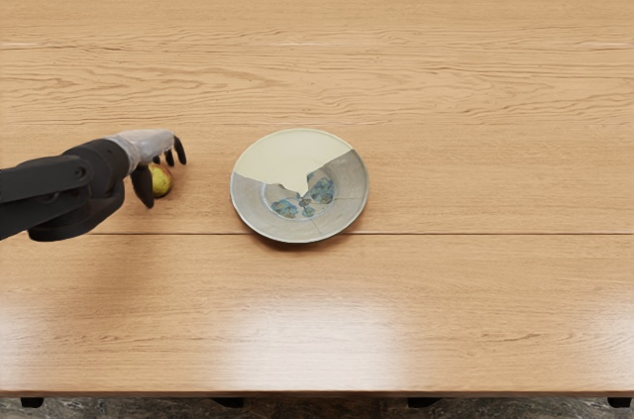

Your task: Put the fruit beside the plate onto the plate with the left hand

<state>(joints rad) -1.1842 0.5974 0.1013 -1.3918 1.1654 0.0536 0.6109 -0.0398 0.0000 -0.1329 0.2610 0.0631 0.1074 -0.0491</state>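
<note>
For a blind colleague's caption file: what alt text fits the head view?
The left robot hand hovers over a small yellow fruit on a wooden table, beside a round cream-and-grey plate. The right arm is out of view.

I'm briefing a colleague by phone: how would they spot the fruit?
On the light wooden table, find the round cream-and-grey plate near the middle. Left of it sits a small yellow-green fruit, partly under the left hand. Nothing else there is yellow-green.

The head view (set high, near side) looks down aslant over the table (416, 320); it stands well back from the left hand (151, 155); the table's far edge lies beyond the hand.
</note>
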